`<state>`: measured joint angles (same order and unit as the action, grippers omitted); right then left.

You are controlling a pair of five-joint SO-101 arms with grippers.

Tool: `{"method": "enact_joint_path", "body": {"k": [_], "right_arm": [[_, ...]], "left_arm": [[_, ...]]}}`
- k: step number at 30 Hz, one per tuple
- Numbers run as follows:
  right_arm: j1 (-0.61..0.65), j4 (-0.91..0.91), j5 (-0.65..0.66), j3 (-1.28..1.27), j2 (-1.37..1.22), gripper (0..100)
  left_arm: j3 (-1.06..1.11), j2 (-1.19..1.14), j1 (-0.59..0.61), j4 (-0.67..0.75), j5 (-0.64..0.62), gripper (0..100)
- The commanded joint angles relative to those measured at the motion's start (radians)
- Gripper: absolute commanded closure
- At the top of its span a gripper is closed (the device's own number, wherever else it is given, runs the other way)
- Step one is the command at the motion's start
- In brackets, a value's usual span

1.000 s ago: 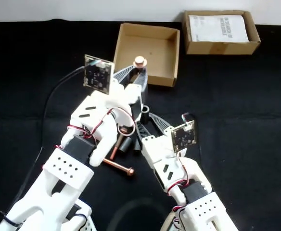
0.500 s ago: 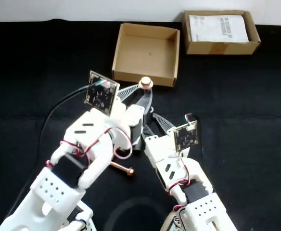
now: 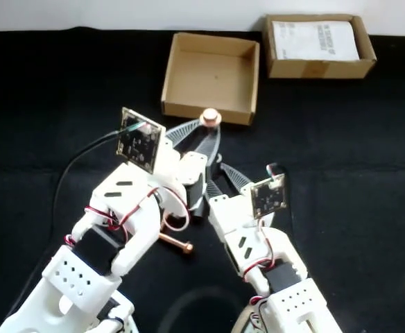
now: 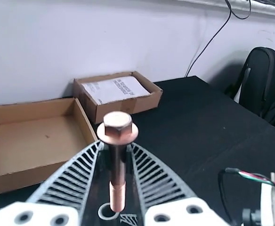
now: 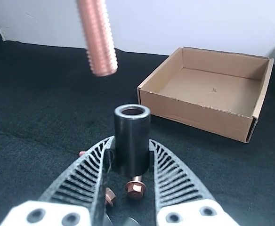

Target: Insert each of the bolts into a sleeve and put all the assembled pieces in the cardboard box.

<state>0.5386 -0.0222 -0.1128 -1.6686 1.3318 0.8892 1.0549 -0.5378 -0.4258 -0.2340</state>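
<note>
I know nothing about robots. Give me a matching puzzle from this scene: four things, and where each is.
Things:
1. upright copper-coloured bolt
2. dark cylindrical metal sleeve
3. white printed sheet
4. copper-coloured bolt lying flat

Places:
A. on the black table
B. between the right arm's fingers
C. in a brown cardboard box
D. between the left arm's fingers

Pairs: 1-D, 2-B, 3-C, 4-A.
</note>
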Motion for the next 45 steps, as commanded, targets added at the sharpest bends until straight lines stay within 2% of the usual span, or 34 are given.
{"method": "enact_joint_path", "body": {"k": [1,10,16,22,36,45], "right_arm": [[-0.004,-0.022,0.009,0.025,0.031,99.1],[-0.004,-0.024,0.009,0.025,0.031,99.1],[-0.002,-0.024,0.009,0.025,0.031,99.1],[0.024,-0.024,0.009,0.025,0.031,99.1],[0.019,-0.024,0.009,0.025,0.031,99.1],[0.018,-0.024,0.009,0.025,0.031,99.1]], "left_arm": [[-0.007,0.018,0.002,0.026,0.008,99],[0.079,0.018,0.056,0.035,0.008,99],[0.105,0.015,0.056,0.178,0.008,99],[0.101,-0.058,0.053,0.232,0.077,99],[0.105,-0.064,0.025,0.227,0.069,99],[0.107,-0.064,0.016,0.129,-0.034,99]]}}
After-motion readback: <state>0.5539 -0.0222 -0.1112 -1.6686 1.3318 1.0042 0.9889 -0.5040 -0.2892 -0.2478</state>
